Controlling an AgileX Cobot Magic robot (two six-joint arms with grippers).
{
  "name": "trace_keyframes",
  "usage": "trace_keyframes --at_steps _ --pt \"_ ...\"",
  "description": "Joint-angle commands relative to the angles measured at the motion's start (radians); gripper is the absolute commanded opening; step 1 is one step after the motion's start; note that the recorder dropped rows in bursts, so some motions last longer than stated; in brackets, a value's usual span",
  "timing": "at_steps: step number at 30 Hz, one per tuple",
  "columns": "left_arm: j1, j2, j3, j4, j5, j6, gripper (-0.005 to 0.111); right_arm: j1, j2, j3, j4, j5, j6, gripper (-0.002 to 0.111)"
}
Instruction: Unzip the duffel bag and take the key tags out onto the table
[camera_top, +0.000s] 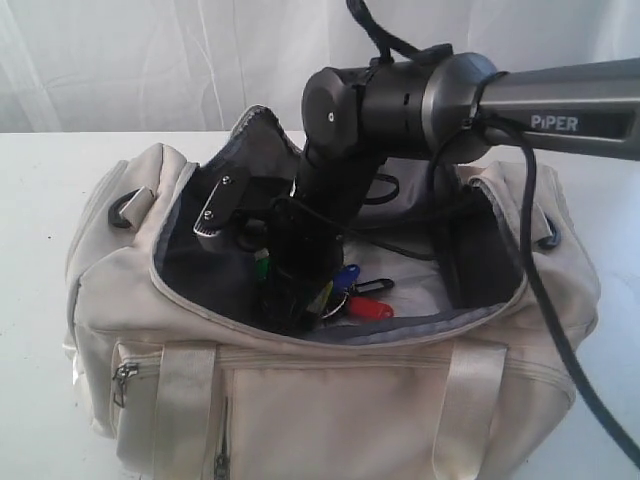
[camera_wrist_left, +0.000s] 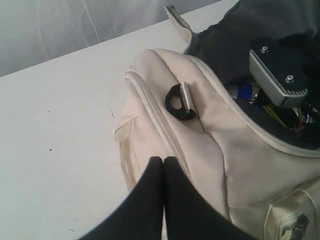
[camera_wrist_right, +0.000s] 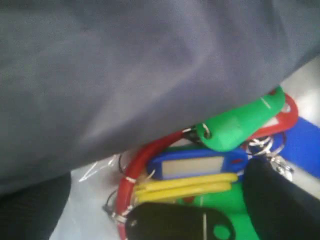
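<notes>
Right pincer (camera_wrist_right: 155, 182) is down inside the open duffel bag (camera_top: 330, 400), fingers (camera_wrist_right: 280, 205) apart on either side of the key tags (camera_wrist_right: 200, 167), with nothing clamped yet. The bunch lies on the grey lining (camera_top: 425, 290) at the bag's bottom: red, blue, green, yellow and one black tag. Best play, I'd say: sink lower, close across the ring end so the whole bunch lifts, and keep clear of the fabric. Left pincer (camera_wrist_left: 163, 162) is pressed together and empty, by the bag's end near the black strap ring (camera_wrist_left: 179, 102). The surface (camera_wrist_left: 60, 125) stretches beyond that end for the drop.
</notes>
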Motion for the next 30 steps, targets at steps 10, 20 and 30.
trace_keyframes --at_steps 10,20,30 --pt "-0.006 -0.008 0.005 -0.016 -0.003 -0.007 0.000 0.002 0.021 -0.020 -0.149 0.202 0.173 0.000" --pt "-0.006 -0.008 0.005 -0.016 -0.003 -0.007 0.000 0.000 -0.225 -0.110 -0.190 0.160 0.196 0.000" --pt "-0.006 -0.008 0.005 -0.016 -0.001 -0.007 0.000 0.000 -0.283 -0.123 -0.252 0.155 0.218 0.000"
